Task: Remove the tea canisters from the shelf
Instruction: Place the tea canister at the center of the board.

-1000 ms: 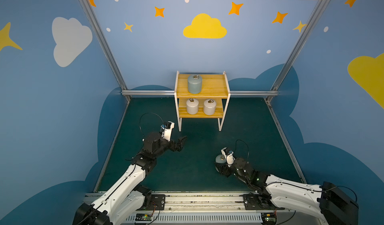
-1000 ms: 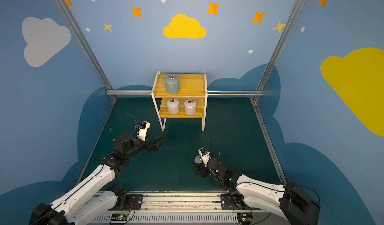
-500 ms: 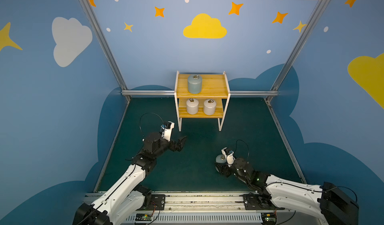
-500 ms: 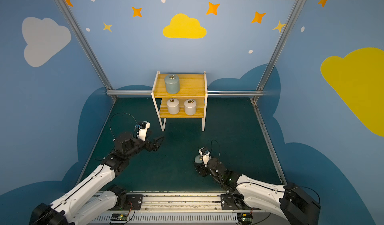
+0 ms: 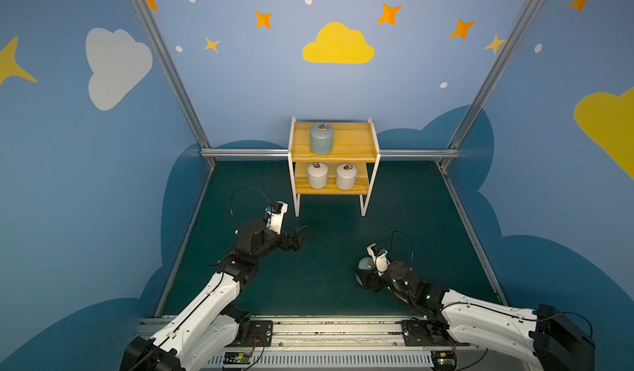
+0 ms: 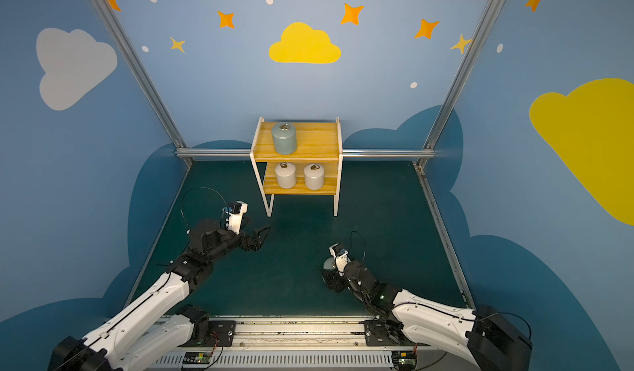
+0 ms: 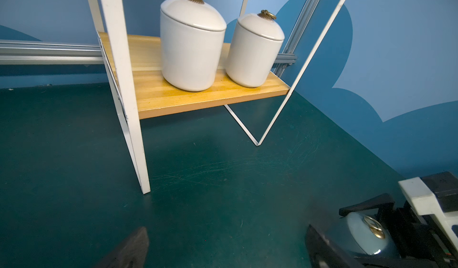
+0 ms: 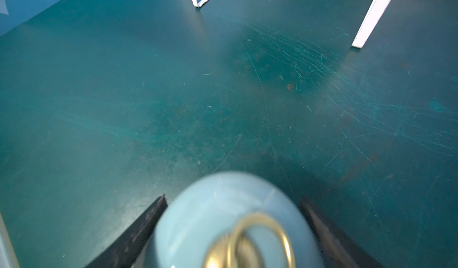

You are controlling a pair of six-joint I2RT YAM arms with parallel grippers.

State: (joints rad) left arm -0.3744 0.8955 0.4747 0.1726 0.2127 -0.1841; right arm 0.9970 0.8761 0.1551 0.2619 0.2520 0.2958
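Shifted slightly to the right along with the right arm over the last second, the squat pale blue-grey lidded canister (image 5: 363, 264) stands on the dark green desk (image 5: 326, 269) at lower right, off the yellow-slatted two-tier shelf (image 5: 353, 139) holding three more; only the wrist views show the right hand (image 8: 233, 199) flanking it, grip impossible to tell, left hand (image 5: 299, 237) spread.

Open green floor (image 5: 329, 249) lies before the shelf (image 5: 329, 190), except the blue floor canister (image 5: 362, 264) near right. The top board (image 5: 353, 141) is bare on its right half, with the top blue canister (image 5: 321, 141) standing left. Below, two white canisters (image 5: 317, 177) (image 5: 346, 177) sit close together under it.
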